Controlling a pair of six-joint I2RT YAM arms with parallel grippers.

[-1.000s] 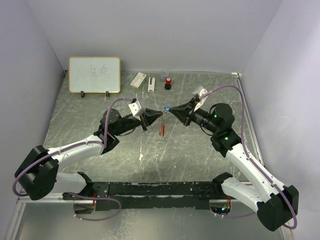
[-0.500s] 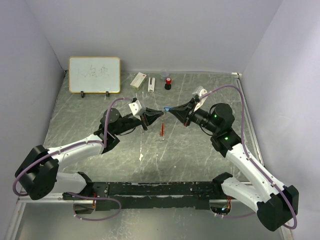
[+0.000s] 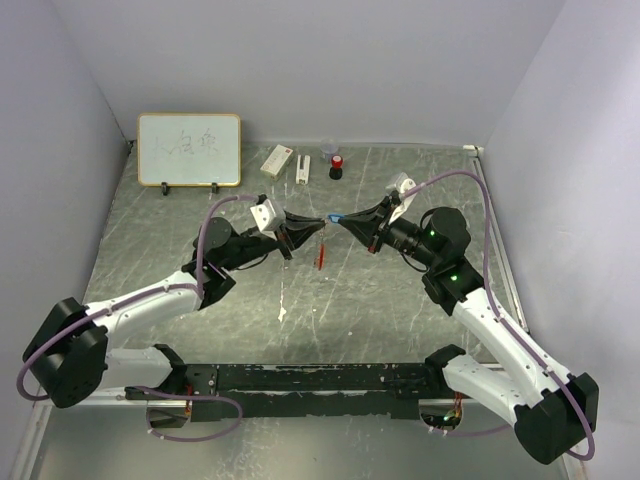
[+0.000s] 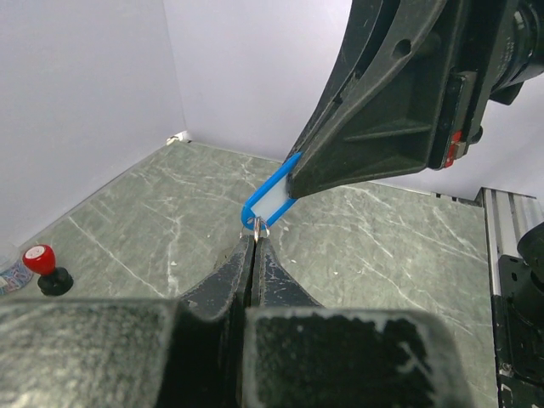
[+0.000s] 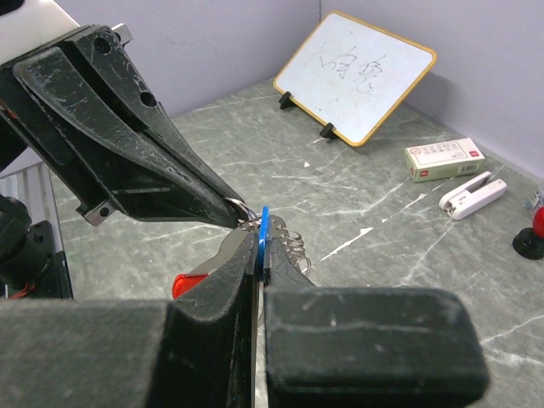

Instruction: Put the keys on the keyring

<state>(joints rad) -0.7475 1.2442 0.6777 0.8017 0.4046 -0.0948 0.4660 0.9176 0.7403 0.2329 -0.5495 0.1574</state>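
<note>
A robotics lab test cell: plain lilac partition walls [image 3: 300, 60] box in a grey marble-patterned desk [image 3: 360, 300], where a small wood-framed whiteboard [image 3: 189, 149] stands propped. Well in front of the whiteboard, two white-and-black robot arms [image 3: 150, 297] sit bolted to a black metal rail [image 3: 320, 378].

The desk [image 3: 400, 300] is seen in grey-green, veined with pale streaks like marble. Matte black is shown on the left hand [image 4: 255, 245] and on the right hand [image 5: 258, 255]. A bright blue head with a white panel is picked out on the key [image 4: 274, 194]. The keyring [image 4: 257, 227] is caught glinting silver, its strap [image 3: 321, 258] red. The whiteboard [image 3: 189, 149] is framed in yellow and marked with dark scribble. The small bottle [image 4: 44, 265] is capped red over black. The left arm [image 3: 140, 302] is finished in white, with black joints.
</note>
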